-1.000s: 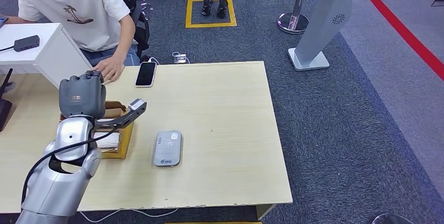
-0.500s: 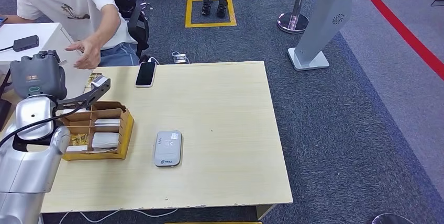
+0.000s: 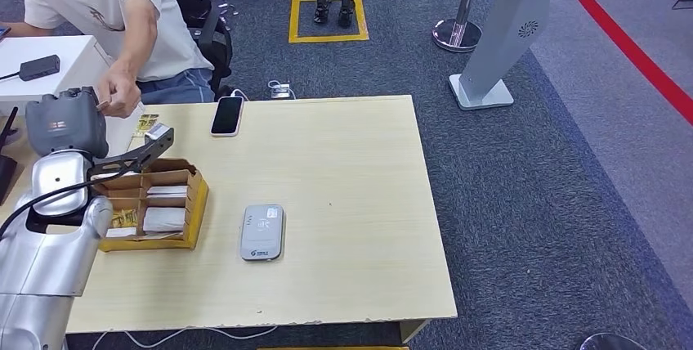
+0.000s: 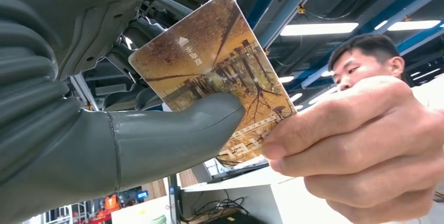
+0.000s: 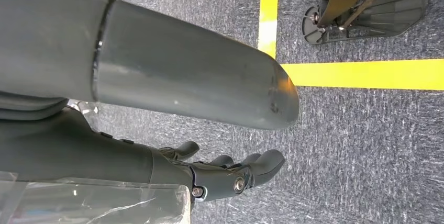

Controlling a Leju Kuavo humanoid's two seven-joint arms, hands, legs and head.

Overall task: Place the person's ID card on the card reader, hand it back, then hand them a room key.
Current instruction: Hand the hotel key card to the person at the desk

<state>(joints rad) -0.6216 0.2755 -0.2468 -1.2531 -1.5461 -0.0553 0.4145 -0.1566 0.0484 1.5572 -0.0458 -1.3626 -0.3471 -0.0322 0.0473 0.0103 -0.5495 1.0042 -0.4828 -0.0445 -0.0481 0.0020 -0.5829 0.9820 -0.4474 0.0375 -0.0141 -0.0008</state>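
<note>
Handover step in progress, by my judgement: card reader (image 3: 262, 232) sits bare on the table (image 3: 351, 203), and the card in my left hand (image 3: 65, 125) is a printed one with an autumn-tree picture, so I read it as the room key card (image 4: 214, 77), not the ID. Cannot confirm that from print alone.

Left to right: my left hand is raised at the table's far left corner, thumb (image 4: 173, 130) pressed on the card face, fingers behind it, i.e. closed on the card. Person's hand (image 4: 361, 145) pinches the card's free end; both of us have hold. Card organiser box (image 3: 151, 203) is just below my arm, smartphone (image 3: 227, 115) farther along the table edge.

Next move, as I judge: ease thumb off once their grip is firm, then draw arm back w/o snagging the box.

Right hand (image 5: 230, 174) hangs over the carpet, fingers loosely curled, holding nothing.
</note>
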